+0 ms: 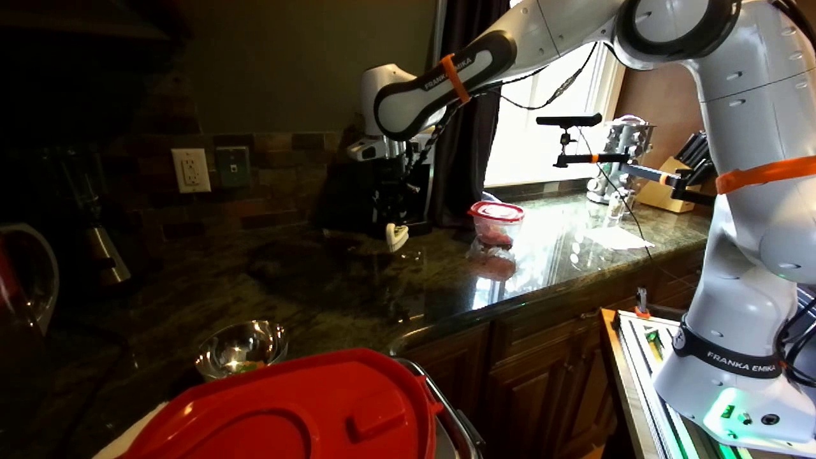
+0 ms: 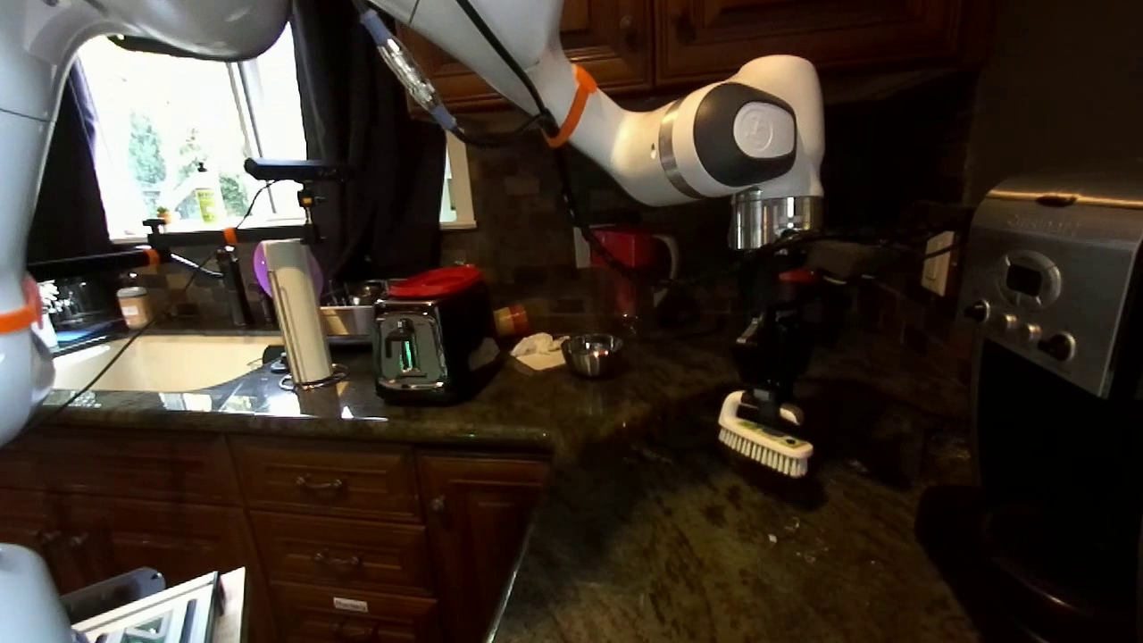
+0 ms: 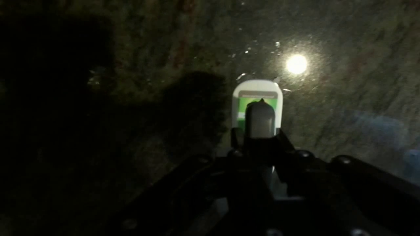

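A white scrub brush with pale bristles and a green label shows in both exterior views [image 1: 396,237] [image 2: 765,446] and in the wrist view [image 3: 257,86]. My gripper [image 2: 770,406] points down and is shut on the brush handle; the fingers also show in the wrist view [image 3: 256,141]. The bristles face down, slightly tilted, a little above the dark stone countertop [image 2: 696,554]. Whether they touch it I cannot tell. Small shiny wet-looking spots [image 3: 247,50] lie on the counter close to the brush. The gripper covers part of the handle in the wrist view.
A silver coffee machine [image 2: 1054,277] stands beside the arm. A metal bowl [image 2: 592,354], a black-and-chrome toaster [image 2: 415,348] and a red lid [image 1: 306,408] are farther along the counter. A red-lidded plastic container [image 1: 497,223] stands near the window.
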`<move>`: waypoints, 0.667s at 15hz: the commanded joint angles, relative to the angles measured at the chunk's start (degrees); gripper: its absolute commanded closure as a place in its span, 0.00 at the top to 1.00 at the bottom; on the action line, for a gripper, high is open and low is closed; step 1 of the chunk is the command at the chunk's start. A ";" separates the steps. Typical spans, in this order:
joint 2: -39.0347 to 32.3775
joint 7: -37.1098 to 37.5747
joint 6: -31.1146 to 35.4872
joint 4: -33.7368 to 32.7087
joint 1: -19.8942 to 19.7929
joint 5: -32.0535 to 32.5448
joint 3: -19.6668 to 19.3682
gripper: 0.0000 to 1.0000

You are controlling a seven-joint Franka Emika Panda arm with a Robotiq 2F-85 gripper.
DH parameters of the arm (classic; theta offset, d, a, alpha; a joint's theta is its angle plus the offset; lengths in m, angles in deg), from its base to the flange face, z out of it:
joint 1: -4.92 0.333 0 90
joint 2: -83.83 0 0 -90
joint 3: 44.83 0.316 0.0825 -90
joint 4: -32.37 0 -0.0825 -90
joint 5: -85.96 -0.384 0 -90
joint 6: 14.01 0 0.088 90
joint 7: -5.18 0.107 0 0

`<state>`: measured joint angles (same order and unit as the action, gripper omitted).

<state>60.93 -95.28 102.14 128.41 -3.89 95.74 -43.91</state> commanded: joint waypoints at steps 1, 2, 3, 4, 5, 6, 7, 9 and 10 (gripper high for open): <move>7.91 -5.19 7.07 14.19 -1.41 0.96 -1.24 0.06; 9.38 -7.06 9.53 17.20 -1.81 1.47 -1.73 0.06; 10.88 -9.77 12.81 20.25 -2.38 1.19 -2.00 0.06; 12.33 -12.16 15.60 23.34 -2.93 0.69 -2.43 0.06; 13.69 -15.08 18.29 26.46 -3.74 -0.39 -2.85 0.06; 15.25 -18.93 20.84 29.73 -5.23 -4.67 -2.83 0.06; 16.88 -17.11 19.50 31.90 -4.96 -7.88 -3.07 0.06; 12.79 -15.82 17.70 26.92 -3.47 -5.59 -4.19 0.23; 13.88 -16.09 17.77 28.45 -3.69 -6.40 -4.42 0.06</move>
<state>74.85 -111.20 120.05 157.00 -8.88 89.58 -47.04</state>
